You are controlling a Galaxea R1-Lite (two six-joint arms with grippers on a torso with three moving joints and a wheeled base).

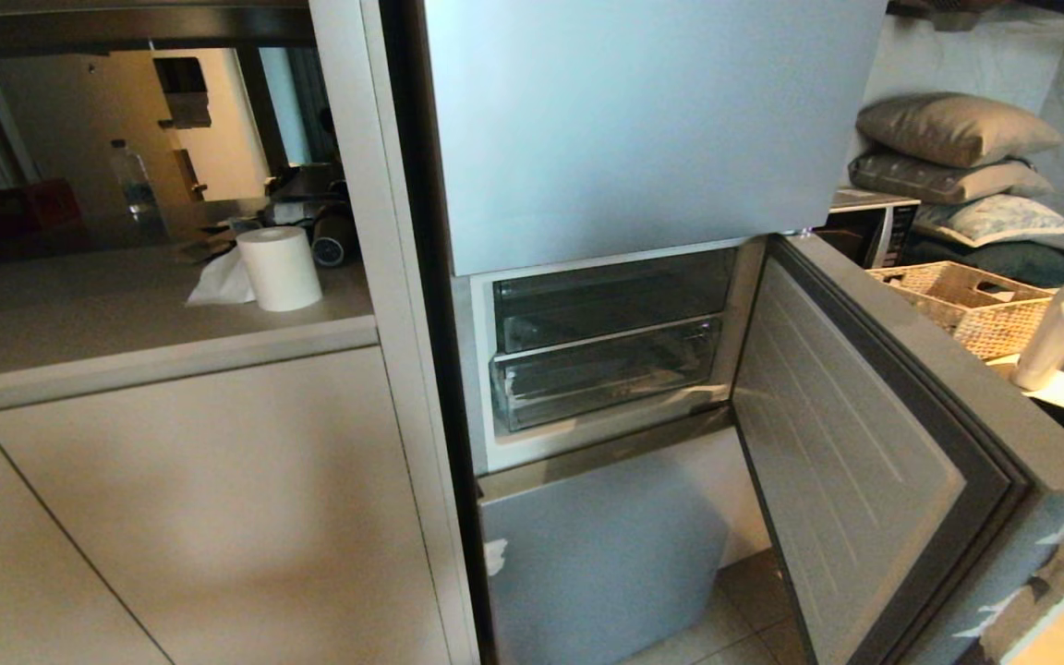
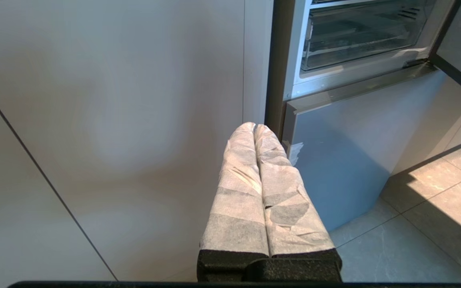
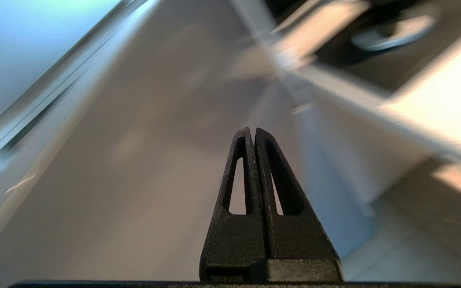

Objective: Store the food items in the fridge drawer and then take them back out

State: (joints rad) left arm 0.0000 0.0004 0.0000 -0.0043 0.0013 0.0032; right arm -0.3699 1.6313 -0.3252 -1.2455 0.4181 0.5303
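the fridge drawer (image 1: 608, 380) sits pushed in behind the open fridge door (image 1: 851, 434), no fruit visible; right gripper (image 3: 254, 132) and left gripper (image 2: 254, 127) both closed, empty; hook the drawer's front wall squarely and pull it out level.

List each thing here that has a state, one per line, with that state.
Silver-blue middle fridge door: swung open.
Clear plastic fridge drawer: pushed in, no food visible inside.
Silver-blue lower fridge panel: closed.
White paper roll: upright on the counter.
Left gripper: shut, empty, fingers wrapped in white.
Right gripper: shut, empty.
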